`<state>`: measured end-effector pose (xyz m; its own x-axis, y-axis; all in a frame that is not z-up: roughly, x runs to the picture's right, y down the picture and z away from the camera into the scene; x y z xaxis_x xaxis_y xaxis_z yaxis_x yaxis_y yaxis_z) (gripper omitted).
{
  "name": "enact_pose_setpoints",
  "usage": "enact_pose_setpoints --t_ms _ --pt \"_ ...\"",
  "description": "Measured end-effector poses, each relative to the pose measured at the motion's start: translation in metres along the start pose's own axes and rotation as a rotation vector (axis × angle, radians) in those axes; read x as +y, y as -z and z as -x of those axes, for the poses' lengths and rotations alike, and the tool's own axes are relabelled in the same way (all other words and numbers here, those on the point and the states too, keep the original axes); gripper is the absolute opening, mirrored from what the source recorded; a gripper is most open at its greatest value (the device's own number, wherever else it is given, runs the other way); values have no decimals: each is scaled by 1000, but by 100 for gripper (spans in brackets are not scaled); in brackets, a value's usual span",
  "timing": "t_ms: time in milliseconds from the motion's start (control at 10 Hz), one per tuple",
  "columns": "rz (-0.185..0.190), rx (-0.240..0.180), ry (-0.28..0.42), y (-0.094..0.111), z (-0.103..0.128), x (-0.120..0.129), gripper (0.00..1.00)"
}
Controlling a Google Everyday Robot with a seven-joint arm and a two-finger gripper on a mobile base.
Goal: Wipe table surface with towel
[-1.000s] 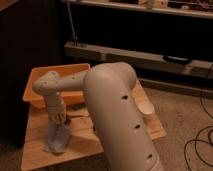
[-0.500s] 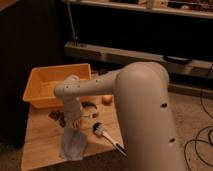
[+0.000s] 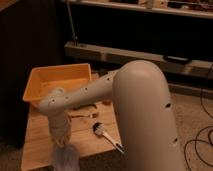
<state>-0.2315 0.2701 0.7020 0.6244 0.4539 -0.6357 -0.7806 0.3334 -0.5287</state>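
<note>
The pale grey-blue towel (image 3: 65, 158) hangs from my gripper over the light tan table surface (image 3: 37, 142) near its front edge. My gripper (image 3: 63, 146) points straight down into the top of the towel and is shut on it; the cloth hides the fingertips. The thick white arm reaches in from the right and covers the right part of the table.
A yellow-orange bin (image 3: 56, 80) stands at the back of the table. A dark-headed utensil with a pale handle (image 3: 106, 135) lies right of the gripper, and small items (image 3: 82, 114) lie in front of the bin. Dark shelving runs behind; cables lie on the floor at right.
The gripper and towel have moved across the table, first to the right, then toward the front edge. The arm's elbow has swung to the right.
</note>
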Motion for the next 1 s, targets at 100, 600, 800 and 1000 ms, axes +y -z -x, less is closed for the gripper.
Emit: enact_pose_setpoints --t_ms 100,600,800,1000 --pt "2 4 50 -4 4 26 0" --pt "44 -6 148 -6 61 101 0" --pt "75 -7 123 -2 87 92 0" --pt "92 -12 73 5 112 57 0"
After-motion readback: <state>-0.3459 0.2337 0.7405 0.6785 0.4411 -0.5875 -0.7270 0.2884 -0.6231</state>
